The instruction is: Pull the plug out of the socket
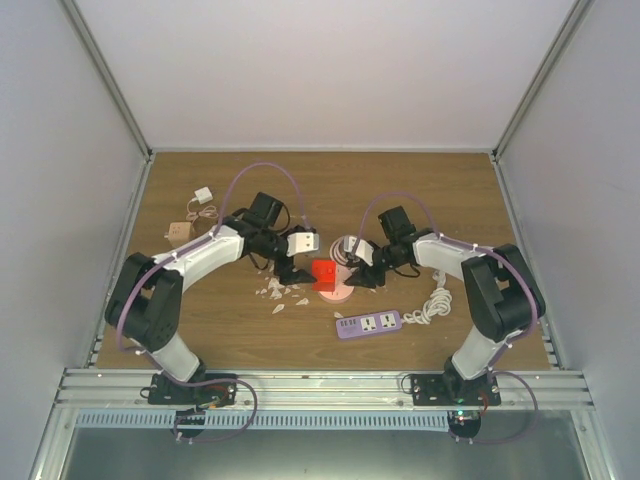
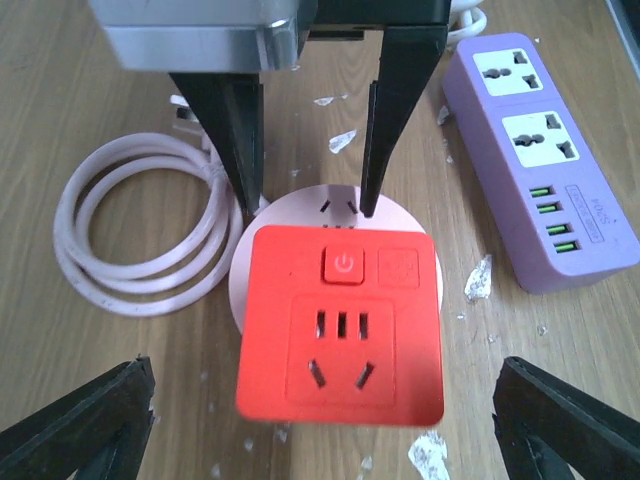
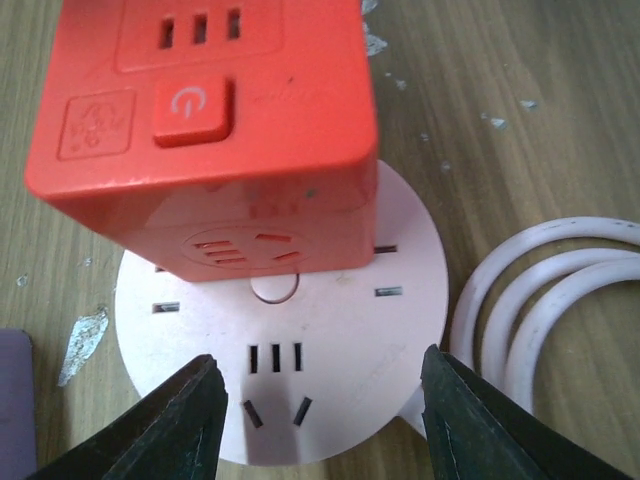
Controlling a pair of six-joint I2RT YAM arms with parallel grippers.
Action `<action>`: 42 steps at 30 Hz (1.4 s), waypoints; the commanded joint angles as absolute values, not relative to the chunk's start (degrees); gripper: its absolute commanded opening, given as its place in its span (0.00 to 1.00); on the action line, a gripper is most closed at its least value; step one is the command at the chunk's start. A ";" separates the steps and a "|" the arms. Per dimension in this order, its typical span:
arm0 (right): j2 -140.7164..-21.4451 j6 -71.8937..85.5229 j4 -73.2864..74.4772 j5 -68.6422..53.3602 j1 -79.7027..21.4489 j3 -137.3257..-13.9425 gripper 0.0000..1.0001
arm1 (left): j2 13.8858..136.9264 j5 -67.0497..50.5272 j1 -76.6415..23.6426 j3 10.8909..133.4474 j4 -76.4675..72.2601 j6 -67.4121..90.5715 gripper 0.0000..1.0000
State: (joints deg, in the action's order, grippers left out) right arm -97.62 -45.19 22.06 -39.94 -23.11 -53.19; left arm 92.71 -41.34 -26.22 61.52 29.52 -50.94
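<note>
A red cube plug (image 1: 324, 272) (image 2: 340, 320) (image 3: 200, 120) stands plugged upright into a round pink socket (image 1: 337, 293) (image 2: 400, 215) (image 3: 330, 370) on the wooden table. My left gripper (image 1: 297, 268) (image 2: 325, 420) is open wide, one finger on each side of the plug and well clear of it. My right gripper (image 1: 354, 274) (image 3: 320, 420) (image 2: 307, 212) is partly open over the socket's edge opposite the left arm. One fingertip (image 3: 445, 395) is at the rim, the other (image 3: 190, 400) lies over the disc. Neither gripper holds anything.
A purple power strip (image 1: 368, 324) (image 2: 540, 150) lies near the socket, its white cord (image 1: 435, 305) bunched by the right arm. The socket's pale cable (image 2: 140, 240) (image 3: 560, 290) is coiled beside it. White flecks (image 1: 280, 292) litter the wood. A white charger (image 1: 203, 195) sits far left.
</note>
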 commanded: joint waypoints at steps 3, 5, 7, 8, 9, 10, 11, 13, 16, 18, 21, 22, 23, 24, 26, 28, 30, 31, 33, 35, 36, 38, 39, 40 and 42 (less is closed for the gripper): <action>-96.69 -46.35 19.48 -41.77 -24.11 -50.76 0.53 | 96.28 -43.96 -28.56 60.59 22.99 -50.10 0.95; -96.34 -47.20 19.42 -42.22 -24.48 -50.37 0.51 | 96.99 -43.63 -29.03 60.01 21.74 -49.81 0.95; -95.98 -47.17 18.99 -42.40 -24.80 -50.13 0.49 | 97.82 -43.38 -29.25 59.94 20.90 -49.60 0.95; -95.71 -47.07 18.59 -42.15 -24.90 -50.05 0.46 | 98.22 -43.27 -29.34 60.01 20.52 -49.47 0.95; -95.45 -47.03 18.17 -41.84 -25.02 -49.82 0.43 | 98.51 -43.23 -29.43 60.03 20.06 -49.29 0.94; -95.06 -47.02 17.73 -41.59 -25.19 -49.65 0.41 | 98.84 -43.00 -29.52 59.90 19.48 -48.96 0.94; -94.69 -47.21 17.45 -41.50 -25.32 -49.44 0.39 | 99.21 -42.87 -29.65 59.94 18.99 -48.62 0.93; -94.46 -47.53 17.17 -41.01 -25.79 -49.19 0.36 | 99.78 -43.01 -29.91 59.94 18.65 -48.35 0.90; -95.75 -47.55 16.97 -39.10 -26.98 -49.54 0.30 | 100.53 -43.18 -30.38 59.78 18.37 -48.25 0.85; -96.88 -47.61 17.01 -37.77 -27.68 -49.81 0.28 | 100.65 -43.16 -30.57 59.54 18.36 -48.25 0.83; -98.05 -48.37 17.27 -35.65 -28.27 -50.00 0.27 | 100.55 -43.15 -30.59 59.18 18.76 -48.79 0.78; -98.39 -48.61 17.35 -35.01 -28.29 -49.97 0.27 | 100.36 -43.09 -30.59 58.97 18.68 -48.92 0.74; -98.70 -48.93 17.44 -34.46 -28.30 -49.93 0.26 | 100.20 -43.04 -30.59 58.75 18.49 -48.95 0.70; -98.96 -49.22 17.54 -34.00 -28.34 -49.80 0.26 | 100.08 -43.17 -30.59 58.55 18.34 -48.91 0.67; -99.45 -49.95 17.93 -33.46 -28.30 -49.57 0.26 | 99.83 -43.67 -30.59 58.45 18.14 -48.54 0.59; -99.86 -50.55 18.25 -33.04 -28.32 -49.26 0.25 | 99.82 -44.83 -30.54 59.12 18.44 -47.62 0.52; -100.08 -50.62 18.17 -32.44 -28.26 -49.05 0.25 | 99.84 -46.67 -30.43 60.04 19.49 -46.85 0.47; -100.08 -50.65 18.27 -32.17 -28.30 -49.09 0.25 | 99.78 -47.60 -30.41 60.48 19.98 -46.43 0.45; -100.15 -50.63 18.16 -31.77 -28.35 -49.06 0.25 | 99.61 -49.76 -30.20 61.25 20.88 -45.94 0.41; -100.34 -50.63 18.26 -31.69 -28.30 -49.13 0.24 | 99.25 -51.91 -29.94 61.88 21.42 -45.60 0.38; -100.51 -50.67 18.28 -31.60 -28.30 -49.21 0.24 | 98.96 -52.43 -29.85 62.02 21.32 -45.46 0.37; -100.78 -50.55 18.16 -31.36 -28.30 -49.30 0.24 | 98.09 -52.87 -29.80 62.02 20.82 -45.42 0.35; -100.87 -50.46 18.12 -31.20 -28.30 -49.33 0.24 | 97.59 -52.75 -29.80 61.74 20.41 -45.62 0.35; -100.96 -50.41 18.09 -31.08 -28.30 -49.31 0.24 | 96.97 -52.59 -29.79 61.41 19.96 -46.15 0.35; -101.03 -50.32 18.10 -30.94 -28.34 -49.32 0.23 | 95.61 -51.52 -29.88 60.48 19.02 -47.65 0.34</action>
State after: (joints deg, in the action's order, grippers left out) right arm -97.73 -49.17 16.62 -37.58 -28.01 -50.22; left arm 99.96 -44.25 -29.78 59.79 20.97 -47.57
